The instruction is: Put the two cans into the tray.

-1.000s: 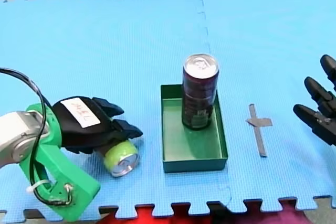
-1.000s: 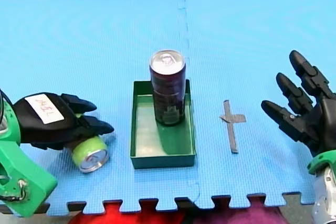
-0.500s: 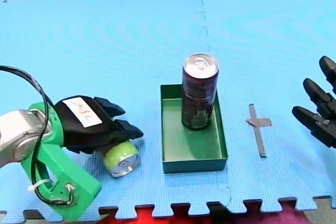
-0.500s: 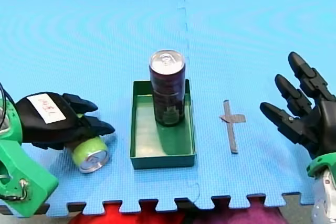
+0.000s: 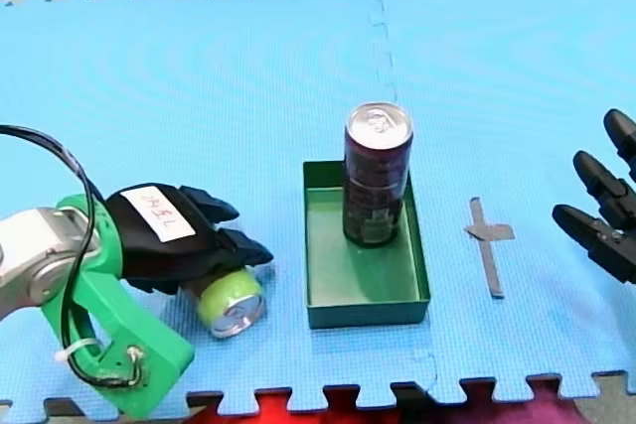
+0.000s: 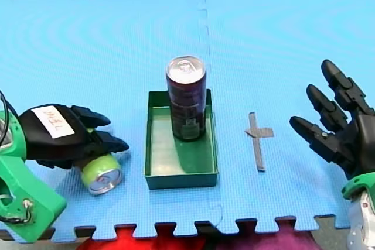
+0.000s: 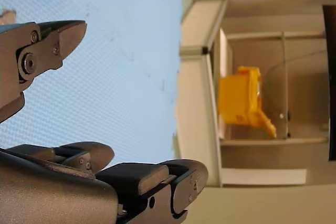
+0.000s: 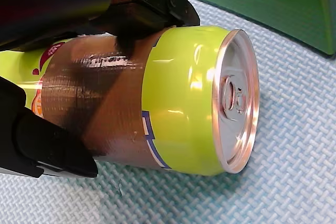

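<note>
Little has shifted: left hand (image 5: pixel 164 245) still curls its fingers over the lime can (image 5: pixel 231 300) lying sideways at lower left, beside the tray (image 5: pixel 368 312) where the dark can (image 5: pixel 378 186) stands; right hand (image 5: pixel 608 217), uncurled and empty, hangs at right edge.

Two cans (image 5: pixel 377 181) (image 5: pixel 230 302), one tray (image 5: pixel 368 312)

the dark can (image 5: pixel 377 181) blocks the tray (image 5: pixel 363 280) at its far end; the near half is free; a low wall faces the lime can (image 5: pixel 227 302).
</note>
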Robot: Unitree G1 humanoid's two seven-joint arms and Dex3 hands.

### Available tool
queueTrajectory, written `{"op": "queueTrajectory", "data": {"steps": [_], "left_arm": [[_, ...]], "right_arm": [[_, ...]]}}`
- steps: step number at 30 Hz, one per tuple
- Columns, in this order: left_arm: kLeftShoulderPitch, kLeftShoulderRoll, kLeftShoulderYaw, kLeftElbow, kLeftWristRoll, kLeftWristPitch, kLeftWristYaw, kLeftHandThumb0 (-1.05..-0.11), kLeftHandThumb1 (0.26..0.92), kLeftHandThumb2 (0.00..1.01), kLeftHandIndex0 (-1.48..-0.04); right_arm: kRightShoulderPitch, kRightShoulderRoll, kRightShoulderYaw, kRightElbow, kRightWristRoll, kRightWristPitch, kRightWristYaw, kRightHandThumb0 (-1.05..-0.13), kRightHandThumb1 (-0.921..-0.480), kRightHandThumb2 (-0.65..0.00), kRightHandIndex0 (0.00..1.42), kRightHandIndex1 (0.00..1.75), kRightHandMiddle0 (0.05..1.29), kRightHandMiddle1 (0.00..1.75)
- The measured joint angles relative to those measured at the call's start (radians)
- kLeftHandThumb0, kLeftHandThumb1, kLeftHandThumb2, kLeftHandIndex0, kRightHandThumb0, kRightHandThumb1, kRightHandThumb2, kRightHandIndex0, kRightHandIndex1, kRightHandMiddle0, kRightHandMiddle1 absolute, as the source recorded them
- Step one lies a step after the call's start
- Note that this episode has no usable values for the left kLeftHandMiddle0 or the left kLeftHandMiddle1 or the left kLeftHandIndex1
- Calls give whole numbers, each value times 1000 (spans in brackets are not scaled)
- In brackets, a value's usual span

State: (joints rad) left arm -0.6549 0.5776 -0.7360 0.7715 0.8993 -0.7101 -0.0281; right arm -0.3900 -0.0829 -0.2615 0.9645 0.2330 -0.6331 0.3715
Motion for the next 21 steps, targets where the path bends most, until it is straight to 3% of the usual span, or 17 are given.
{"op": "queueTrajectory", "data": {"steps": [18, 20, 21], "left_arm": [[9, -11, -25, -34, 22, 70, 26, -1048, 822, -1, -501], [10, -13, -29, -33, 23, 72, 36, -836, 716, 0, -898], [10, -13, -32, -30, 27, 70, 52, -600, 695, 1, -1155]], "right_arm": [[0, 1, -5, 2, 3, 0, 10, -745, -750, 0, 420, 0, 410, 0], [0, 1, -5, 2, 3, 0, 10, -747, -749, 0, 420, 0, 410, 0], [0, 1, -5, 2, 3, 1, 10, -748, -749, 0, 421, 1, 409, 0]]}}
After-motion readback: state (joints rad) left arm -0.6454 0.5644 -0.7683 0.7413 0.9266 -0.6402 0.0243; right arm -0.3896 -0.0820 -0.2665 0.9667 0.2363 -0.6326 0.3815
